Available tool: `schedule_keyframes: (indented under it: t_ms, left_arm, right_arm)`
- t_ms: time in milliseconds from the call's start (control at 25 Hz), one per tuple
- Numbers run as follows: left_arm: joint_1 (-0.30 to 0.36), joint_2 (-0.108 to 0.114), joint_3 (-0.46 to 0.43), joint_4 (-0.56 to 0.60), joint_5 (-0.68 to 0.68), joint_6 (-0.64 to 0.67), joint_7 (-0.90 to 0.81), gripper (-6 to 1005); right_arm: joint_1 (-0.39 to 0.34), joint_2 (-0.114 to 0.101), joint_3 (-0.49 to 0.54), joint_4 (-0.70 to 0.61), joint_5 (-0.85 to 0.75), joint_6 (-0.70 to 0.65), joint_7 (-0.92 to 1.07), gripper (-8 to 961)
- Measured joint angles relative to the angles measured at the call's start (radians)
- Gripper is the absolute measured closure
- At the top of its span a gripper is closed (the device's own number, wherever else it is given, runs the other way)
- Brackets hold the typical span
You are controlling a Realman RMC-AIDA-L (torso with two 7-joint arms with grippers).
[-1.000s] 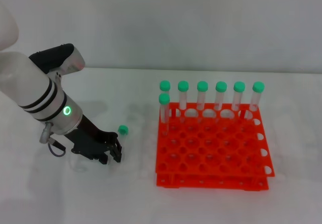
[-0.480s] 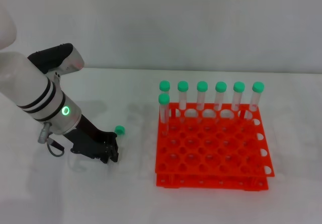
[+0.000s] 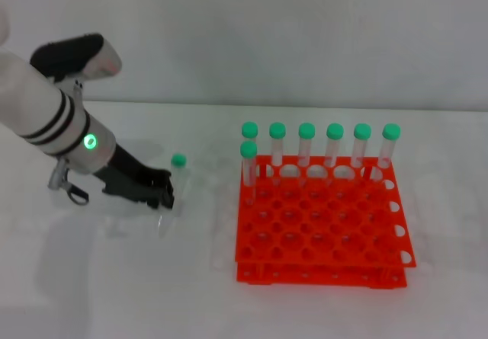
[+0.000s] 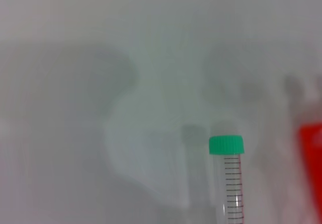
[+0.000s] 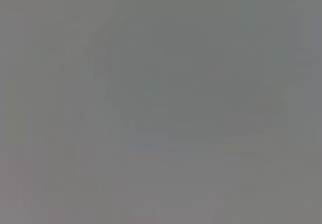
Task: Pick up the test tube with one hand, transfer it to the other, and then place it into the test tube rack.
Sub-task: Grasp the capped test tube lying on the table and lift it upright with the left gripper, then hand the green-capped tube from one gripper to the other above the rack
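My left gripper (image 3: 163, 192), black and unlabelled on the silver-white arm, is shut on the test tube (image 3: 176, 173) and holds it tilted above the table, left of the rack. The tube's green cap (image 3: 178, 159) points up and away, and its clear lower end sticks out below the fingers. In the left wrist view the tube (image 4: 232, 194) shows with its green cap (image 4: 226, 144) and printed scale. The orange-red test tube rack (image 3: 320, 274) stands at the right and also shows in the left wrist view (image 4: 312, 158). The right gripper is out of view.
Several green-capped tubes (image 3: 306, 145) stand upright in the rack's back row, with one more (image 3: 248, 164) in the second row at its left. The white table (image 3: 114, 293) meets a pale wall behind. The right wrist view is plain grey.
My left gripper has closed on the tube and lifted it off the table, moving up and back. The green cap has risen with it.
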Motion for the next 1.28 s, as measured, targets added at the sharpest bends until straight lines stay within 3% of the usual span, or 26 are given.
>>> schedule_keyframes:
  t_ms: [240, 440, 560, 800, 960, 1080, 1200, 1280]
  left_arm:
    - [0.059, -0.021, -0.002, 0.142, -0.102, -0.078, 0.117, 808]
    - [0.106, -0.047, -0.003, 0.173, -0.194, -0.203, 0.255, 804]
    - [0.159, -0.062, -0.003, 0.184, -0.337, -0.296, 0.428, 802]
    - [0.262, -0.073, -0.004, 0.186, -0.703, -0.38, 0.854, 797]
    - [0.345, -0.084, -0.008, 0.186, -0.98, -0.304, 1.229, 794]
    - [0.411, -0.098, -0.034, 0.167, -1.157, -0.151, 1.504, 791]
    - [0.461, -0.104, -0.059, 0.133, -1.26, 0.025, 1.684, 789]
    - [0.477, -0.094, -0.062, 0.111, -1.269, 0.123, 1.715, 787]
  right_arm:
    - [-0.005, 0.001, 0.0, 0.0, 0.0, -0.003, 0.005, 83]
    - [-0.005, 0.001, 0.0, -0.001, 0.001, -0.012, 0.007, 83]
    - [-0.007, 0.002, 0.0, -0.004, 0.001, -0.013, 0.007, 83]
    - [-0.007, 0.005, 0.028, -0.005, 0.004, -0.013, 0.008, 83]
    - [-0.009, 0.008, 0.029, -0.007, 0.004, -0.007, 0.009, 84]
    - [-0.021, 0.011, 0.019, -0.015, -0.004, -0.02, 0.041, 87]
    - [-0.032, 0.007, -0.017, -0.025, -0.05, -0.049, 0.152, 91]
    - [-0.033, 0.002, -0.036, -0.025, -0.106, -0.069, 0.239, 93]
